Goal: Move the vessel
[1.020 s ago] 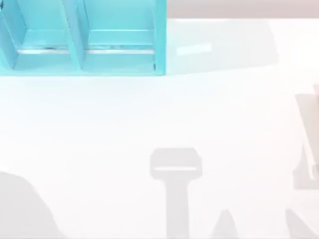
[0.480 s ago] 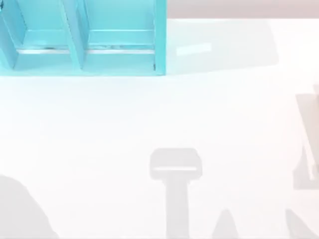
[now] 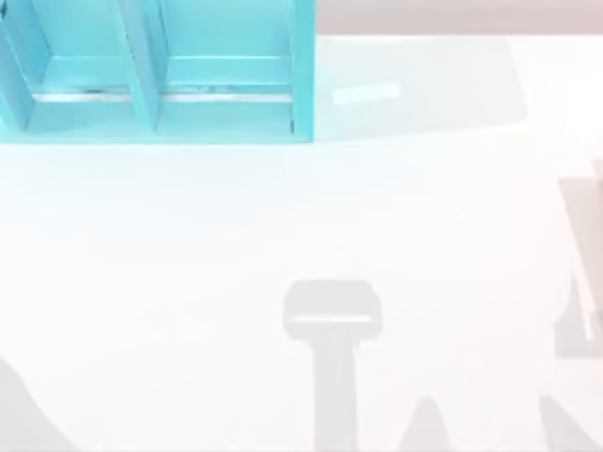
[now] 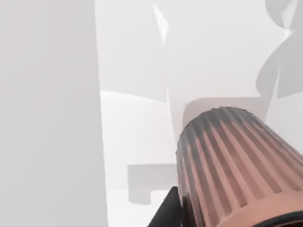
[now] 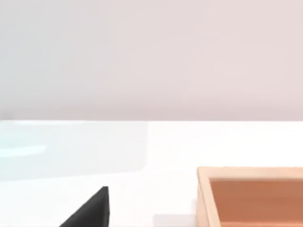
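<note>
standing far-left: turquoise shelf unit; ribbed vessel against left pincer, grip unclear.

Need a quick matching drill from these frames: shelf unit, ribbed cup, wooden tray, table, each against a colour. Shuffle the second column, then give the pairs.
Things:
1. shelf unit
2. ribbed cup
3. open tray
4. table

Colours:
A. white
B. light orange wood
C. turquoise
D. copper-brown

Pairs: 1-C, 2-D, 3-B, 4-A

The shelf unit stands at the table's far left in the top view. The cup looms close in the left wrist view; the tray sits on the table in the right wrist view.
</note>
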Tool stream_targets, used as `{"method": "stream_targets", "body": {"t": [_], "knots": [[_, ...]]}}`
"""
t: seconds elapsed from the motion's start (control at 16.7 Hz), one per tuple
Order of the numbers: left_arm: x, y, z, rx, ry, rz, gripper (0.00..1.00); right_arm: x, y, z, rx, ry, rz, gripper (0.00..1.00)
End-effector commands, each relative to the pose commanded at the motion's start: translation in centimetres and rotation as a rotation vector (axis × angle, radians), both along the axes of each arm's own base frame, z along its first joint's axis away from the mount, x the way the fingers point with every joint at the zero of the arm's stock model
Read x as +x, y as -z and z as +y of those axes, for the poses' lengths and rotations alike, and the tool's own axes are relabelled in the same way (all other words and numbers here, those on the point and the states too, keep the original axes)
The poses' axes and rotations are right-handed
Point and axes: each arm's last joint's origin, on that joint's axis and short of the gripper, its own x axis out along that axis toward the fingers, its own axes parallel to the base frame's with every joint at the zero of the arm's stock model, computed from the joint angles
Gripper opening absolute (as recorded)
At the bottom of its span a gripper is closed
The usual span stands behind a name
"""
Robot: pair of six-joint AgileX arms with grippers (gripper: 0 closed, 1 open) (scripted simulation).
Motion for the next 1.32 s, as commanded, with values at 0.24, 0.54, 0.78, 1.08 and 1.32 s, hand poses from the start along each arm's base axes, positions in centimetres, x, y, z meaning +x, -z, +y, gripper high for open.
{"method": "stream_targets", "body": {"t": [0.24, 0.54, 0.78, 1.08, 1.32], "knots": [[-0.03, 0.22, -0.03, -0.001, 0.0, 0.001, 0.0, 0.0, 0.0, 0.0, 0.0, 0.0, 0.0, 1.0], [-0.03, 0.22, -0.03, -0.001, 0.0, 0.001, 0.38, 0.0, 0.0, 0.0, 0.0, 0.0, 0.0, 1.0], [-0.03, 0.22, -0.03, -0.001, 0.0, 0.001, 0.68, 0.0, 0.0, 0.0, 0.0, 0.0, 0.0, 1.0], [-0.03, 0.22, -0.03, -0.001, 0.0, 0.001, 1.0, 0.0, 0.0, 0.0, 0.0, 0.0, 0.0, 1.0], [-0.03, 0.22, -0.03, -0.001, 0.0, 0.001, 1.0, 0.0, 0.0, 0.0, 0.0, 0.0, 0.0, 1.0]]}}
